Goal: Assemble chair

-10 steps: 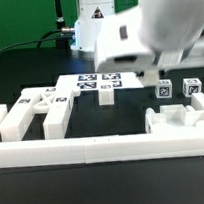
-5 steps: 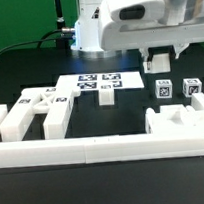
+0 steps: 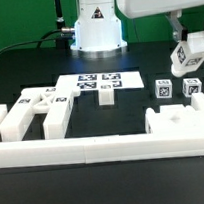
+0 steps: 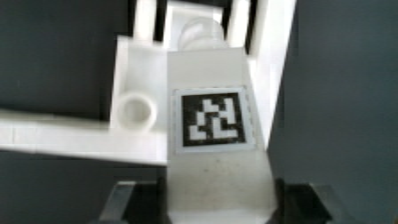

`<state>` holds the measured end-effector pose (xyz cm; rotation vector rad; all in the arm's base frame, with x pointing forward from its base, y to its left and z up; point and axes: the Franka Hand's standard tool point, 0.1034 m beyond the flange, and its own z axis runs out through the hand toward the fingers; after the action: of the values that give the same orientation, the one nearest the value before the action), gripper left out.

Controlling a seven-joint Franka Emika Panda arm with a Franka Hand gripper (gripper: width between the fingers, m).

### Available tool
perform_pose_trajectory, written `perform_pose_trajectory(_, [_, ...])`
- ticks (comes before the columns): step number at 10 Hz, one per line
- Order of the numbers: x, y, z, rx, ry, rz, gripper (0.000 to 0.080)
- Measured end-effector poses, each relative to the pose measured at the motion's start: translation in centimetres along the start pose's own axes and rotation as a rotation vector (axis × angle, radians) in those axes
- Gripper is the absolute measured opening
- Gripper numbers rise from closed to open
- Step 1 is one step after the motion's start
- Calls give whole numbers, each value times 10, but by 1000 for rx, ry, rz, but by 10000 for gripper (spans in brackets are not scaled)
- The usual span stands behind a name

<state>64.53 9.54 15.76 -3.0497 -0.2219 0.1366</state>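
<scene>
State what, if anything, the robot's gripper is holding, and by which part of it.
The gripper holds a blocky white plastic chair part bearing a square black-and-white marker tag. Its fingers clamp one end, on two opposite sides.

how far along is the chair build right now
Done: nothing looks joined yet; no chair shape stands anywhere. In hand: the tool grips one tagged piece, lifted above the table at the exterior view's right. Left: nearly everything, since the left cluster, centre block, two tagged cubes and right piece lie loose.
</scene>
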Motion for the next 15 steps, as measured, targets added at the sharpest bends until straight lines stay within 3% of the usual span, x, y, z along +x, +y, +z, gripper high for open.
perform_pose_trajectory(2, [3, 5, 3, -20, 171, 4, 281])
perform_pose_trajectory(3, [12, 3, 8, -30, 294, 0, 281])
perform_pose_trajectory(5, [13, -7, 21, -37, 507, -6, 281])
perform_pose_trajectory(8, [15, -1, 20, -62, 669, -10, 281])
perform_pose_trajectory(11, [1, -13, 33, -56, 670, -26, 281])
perform_pose_trajectory(15, [-4, -18, 49, -53, 680, -31, 281])
